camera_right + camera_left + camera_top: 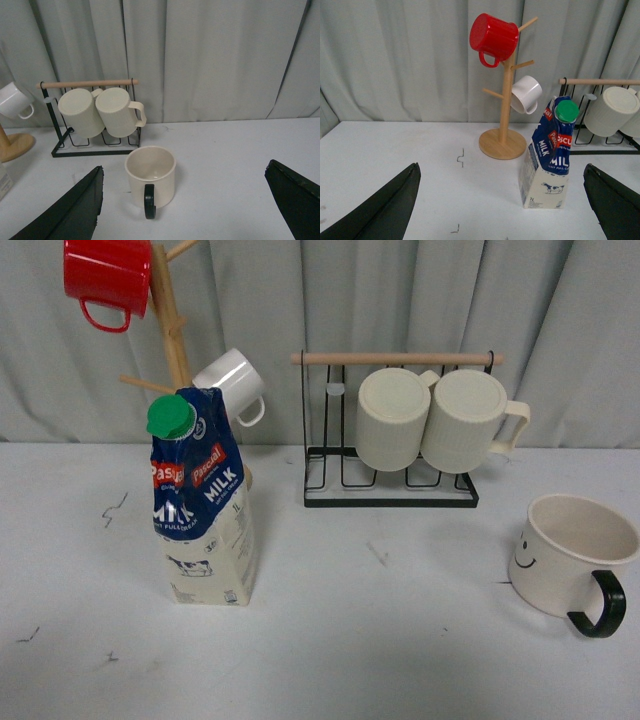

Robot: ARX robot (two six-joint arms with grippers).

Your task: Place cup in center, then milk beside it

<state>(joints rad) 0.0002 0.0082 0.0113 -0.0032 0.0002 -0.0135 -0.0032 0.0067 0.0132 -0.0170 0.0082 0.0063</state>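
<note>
Cup [572, 552]: wide cream mug, black loop handle, small smiley face on its side; stands upright, mouth up, on the white table [380, 640] at the robot's right, nearer the robot than the wire rack [390, 502], off its right end and apart from it; handle turned toward the near right; in the right wrist view it sits ahead of the gripper with the handle nearest the camera. Milk [205, 510]: tall carton, blue top, red band, green round cap, cow drawing on the cream base; stands upright at the robot's left, just in front of the wooden mug tree [170, 320], well apart from the cup. Mug tree: carries a red mug [107, 275] high up and a small white mug [232, 383] lower, each on a peg. Rack: black wire, wooden top bar; two ribbed cream mugs [392, 418] rest tilted on it side by side, bases toward the robot. Left gripper [501, 169]: jaws spread wide, holding nothing, over the table short of the milk. Right gripper [185, 167]: jaws spread wide, holding nothing; cup lies ahead, untouched. Backdrop: grey curtain [300, 300].
</note>
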